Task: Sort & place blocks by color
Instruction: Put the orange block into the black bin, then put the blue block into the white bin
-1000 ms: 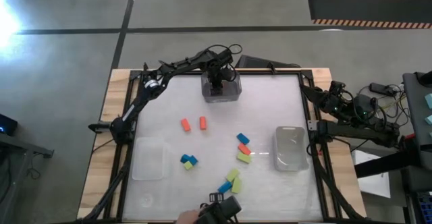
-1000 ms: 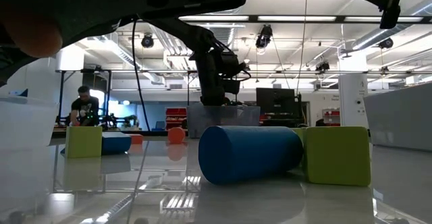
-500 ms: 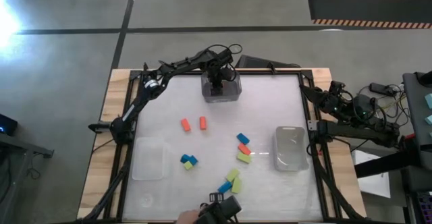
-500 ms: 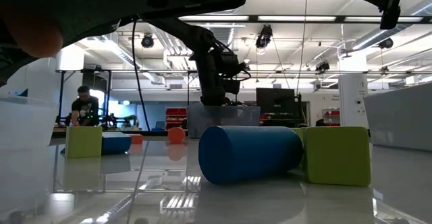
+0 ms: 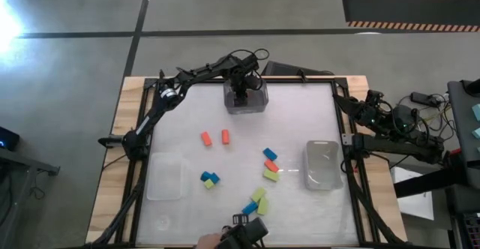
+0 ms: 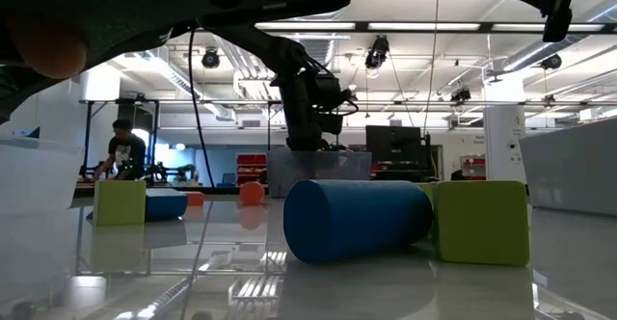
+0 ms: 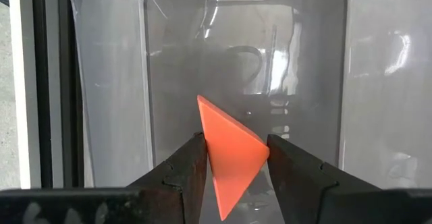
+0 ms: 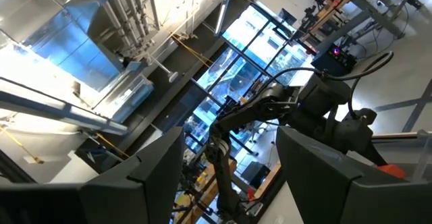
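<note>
My left gripper [image 5: 240,93] reaches down into the clear bin [image 5: 246,100] at the table's far middle, shut on an orange-red wedge block [image 7: 229,146]. The low view shows the left gripper [image 6: 307,118] over this bin [image 6: 318,173]. Loose blocks lie flat on the table: two orange-red ones [image 5: 215,137], two blue ones with a yellow-green one [image 5: 209,179], a blue, orange-red and yellow-green cluster [image 5: 270,164], and yellow-green with blue [image 5: 256,202]. My right gripper [image 8: 229,150] is open, parked at the right edge [image 5: 367,110] and pointing about level, inward over the table. My left gripper pinches the wedge between its two fingers, one finger on each of two opposite sides [image 7: 208,150]. The fingers come from above, pointing down. The wedge's triangular face is turned toward the wrist camera, one point toward the bin's floor [image 7: 243,62]. It hangs clear of that floor.
Two more clear bins stand on the table, one near left [image 5: 166,178] and one at the right [image 5: 323,165]. In the low view a blue block [image 6: 357,219] and a yellow-green one [image 6: 482,222] lie close to the camera. A person [image 6: 120,151] is far behind the table.
</note>
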